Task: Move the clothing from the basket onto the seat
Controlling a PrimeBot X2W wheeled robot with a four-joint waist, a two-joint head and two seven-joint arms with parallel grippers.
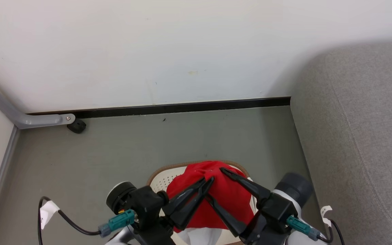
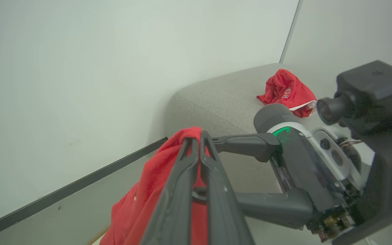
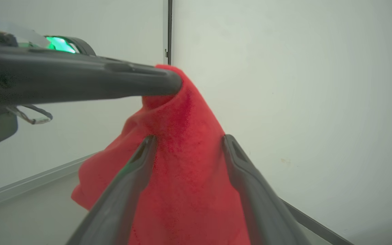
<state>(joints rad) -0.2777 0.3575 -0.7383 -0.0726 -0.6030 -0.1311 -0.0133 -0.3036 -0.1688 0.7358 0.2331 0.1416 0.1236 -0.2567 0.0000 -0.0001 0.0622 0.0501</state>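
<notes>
Left gripper (image 1: 210,180): closed tight, pinching red jersey (image 1: 225,204) peak over basket (image 1: 158,176). Right gripper (image 3: 189,139): gaping, straddling fabric, holding nothing. Risk: small pinch slipping, jersey dropping.

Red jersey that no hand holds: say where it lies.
Left wrist view, upper right: the red jersey lies crumpled on the grey seat, near the wall corner.

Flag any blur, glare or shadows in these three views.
Head view: sharp; soft shadow on the wall beside the seat. Left wrist view: the dark housing is blurred. Right wrist view: the red jersey looks grainy; a green light glares.
</notes>
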